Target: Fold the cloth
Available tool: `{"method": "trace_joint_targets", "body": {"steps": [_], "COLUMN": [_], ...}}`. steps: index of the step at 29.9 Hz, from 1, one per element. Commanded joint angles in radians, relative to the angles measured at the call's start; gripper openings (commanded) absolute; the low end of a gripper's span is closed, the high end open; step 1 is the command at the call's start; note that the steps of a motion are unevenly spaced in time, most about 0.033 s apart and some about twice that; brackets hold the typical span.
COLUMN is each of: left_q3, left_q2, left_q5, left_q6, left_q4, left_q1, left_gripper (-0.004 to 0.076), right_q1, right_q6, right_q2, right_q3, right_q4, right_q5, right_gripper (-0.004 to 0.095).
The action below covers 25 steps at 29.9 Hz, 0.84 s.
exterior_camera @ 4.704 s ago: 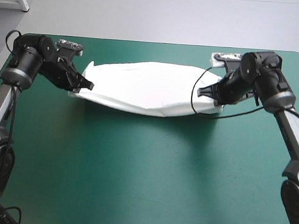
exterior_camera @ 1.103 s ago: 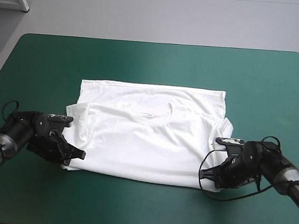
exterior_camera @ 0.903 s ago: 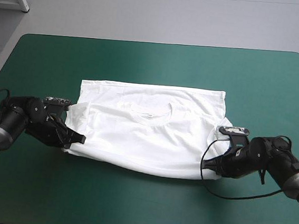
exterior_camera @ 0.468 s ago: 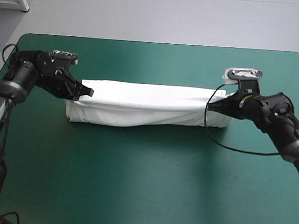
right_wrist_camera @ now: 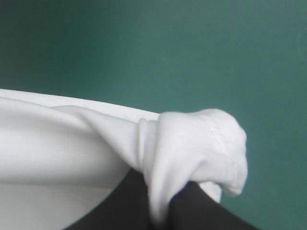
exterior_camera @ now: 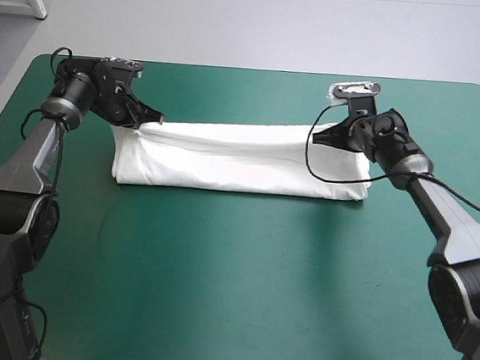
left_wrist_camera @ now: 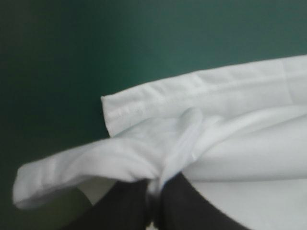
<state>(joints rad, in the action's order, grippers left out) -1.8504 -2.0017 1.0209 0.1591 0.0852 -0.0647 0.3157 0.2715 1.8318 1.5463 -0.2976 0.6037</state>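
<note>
The near part of the teal-green surface point(exterior_camera: 230, 281) is bare now. Just before, the white T-shirt point(exterior_camera: 242, 159) lay spread out flat there with its neck showing. Both grippers were down low at its near edge. Since then they have picked that edge up and carried it away from the robot, over the top of the rest of the cloth.

So the T-shirt is now a long, thin band. It lies across the surface from left to right, past the middle and closer to the far edge than to the near one. Its near side is a soft, rounded fold that rests on the surface. The top looks a bit puffy, not pressed flat.

The grippers are at the far side of the band. The left gripper point(exterior_camera: 155, 119) is at the far left corner and the right gripper point(exterior_camera: 319, 138) is at the far right corner. Each one has its black fingers almost closed, with a bunch of white cloth pinched between them. The wrist views show this up close: the cloth is gathered into a little wad at each pair of fingertips.

I think the first fold is nearly done, with the near half laid over the far half. The corners are not yet let go. The band is long, so it likely needs folding again from the sides.
</note>
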Motion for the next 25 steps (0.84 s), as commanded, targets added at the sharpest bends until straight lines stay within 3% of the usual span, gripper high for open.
{"method": "trace_joint_targets", "body": {"steps": [1,6,8,11,13,15,17,25], "left_q3": [-0.037,-0.037,-0.037,-0.037,-0.044,-0.063,-0.098,-0.214], "left_q2": [0.016,-0.023,-0.027,-0.027,-0.022,-0.012,0.004,0.093], "left_q5": [-0.109,-0.174,-0.180,-0.178,-0.150,-0.109,-0.069,0.058], "left_q6": [-0.010,-0.010,-0.010,-0.004,-0.004,-0.004,-0.004,-0.032], "left_q4": [-0.029,-0.022,-0.014,0.018,0.018,0.011,0.010,0.114], "left_q1": [0.000,0.000,0.000,0.000,0.000,0.000,0.000,0.000], "left_gripper": [-0.0010,0.0001,0.0058,0.0239,0.0372,0.0459,0.0475,0.0430], "right_q1": [-0.004,-0.006,-0.013,-0.024,-0.029,-0.029,-0.029,-0.035], "right_q6": [0.000,0.020,0.049,0.049,0.049,0.049,0.043,0.045], "right_q2": [0.015,0.041,0.041,0.041,0.037,0.015,-0.016,-0.199], "right_q3": [0.053,0.055,0.062,0.072,0.087,0.103,0.113,0.120], "right_q4": [-0.033,-0.007,0.028,0.084,0.092,0.085,0.085,-0.015], "right_q5": [-0.073,-0.080,-0.087,-0.090,-0.070,-0.040,-0.022,0.093], "right_gripper": [-0.0014,-0.0011,0.0041,0.0311,0.0578,0.0793,0.0894,0.0856]}}
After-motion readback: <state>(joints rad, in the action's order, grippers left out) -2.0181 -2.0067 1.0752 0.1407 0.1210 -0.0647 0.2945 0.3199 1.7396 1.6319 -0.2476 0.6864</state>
